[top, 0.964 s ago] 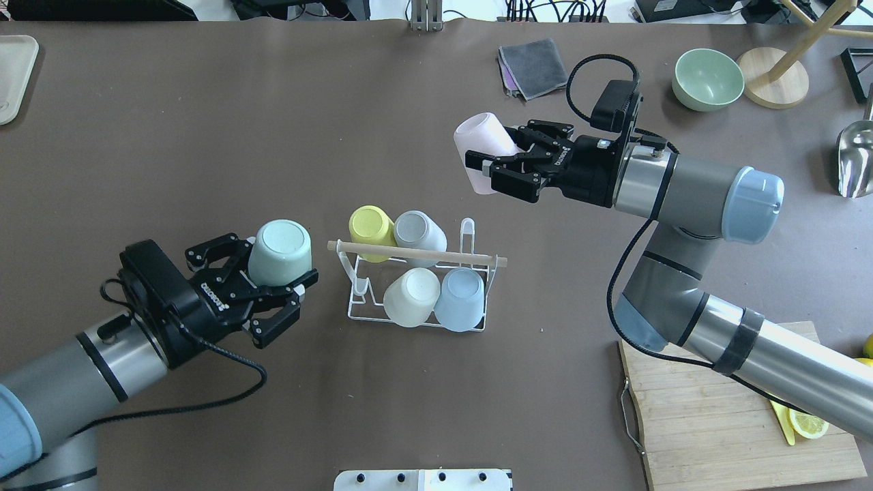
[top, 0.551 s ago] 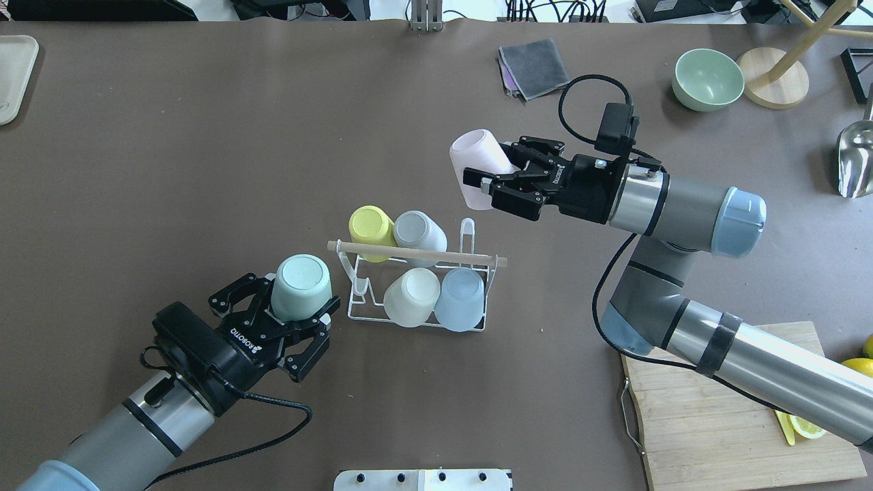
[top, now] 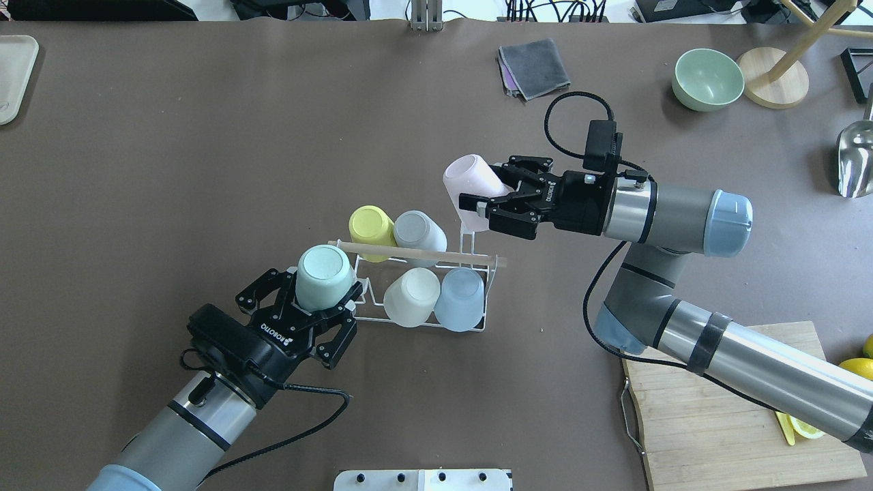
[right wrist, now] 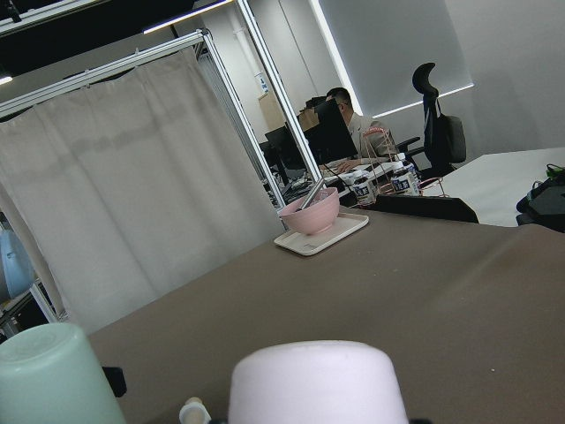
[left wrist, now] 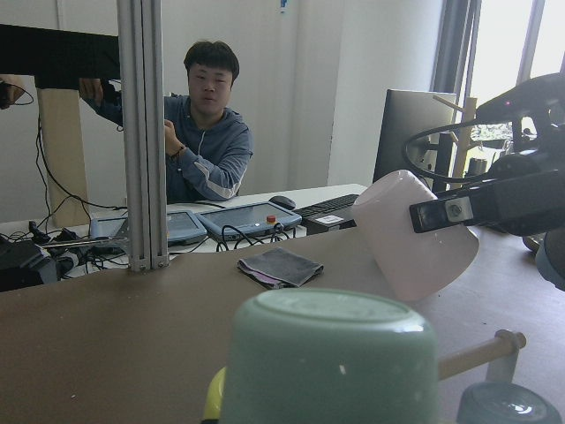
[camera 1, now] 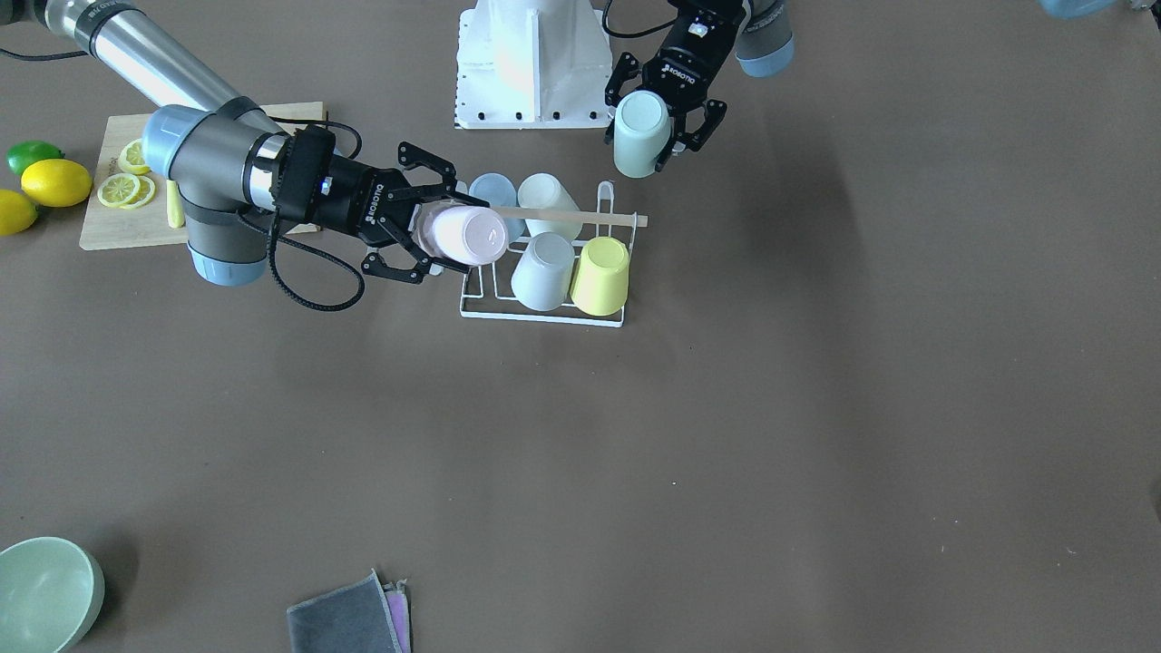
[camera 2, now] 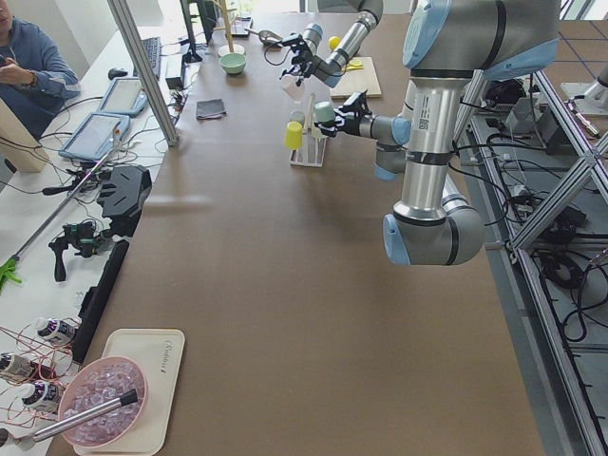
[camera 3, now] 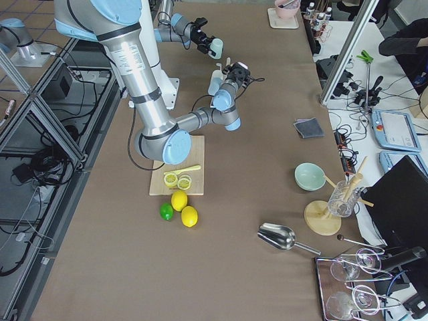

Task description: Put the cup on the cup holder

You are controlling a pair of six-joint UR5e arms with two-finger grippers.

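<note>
The cup holder is a white wire rack with a wooden rod, mid-table; it also shows in the front view. It carries a yellow cup, a grey cup, a cream cup and a light blue cup, all bottom up. My left gripper is shut on a mint cup, bottom up, at the rack's near left corner. My right gripper is shut on a pink cup, tilted, just beyond the rack's far right prong.
A wooden cutting board with lemon slices lies at the near right under the right arm. A grey cloth, a green bowl, a wooden stand and a metal scoop lie at the far right.
My left gripper has carried the mint cup right and nearer, up to the rack's left corner. My right gripper has carried the pink cup left and closer to the rack.
</note>
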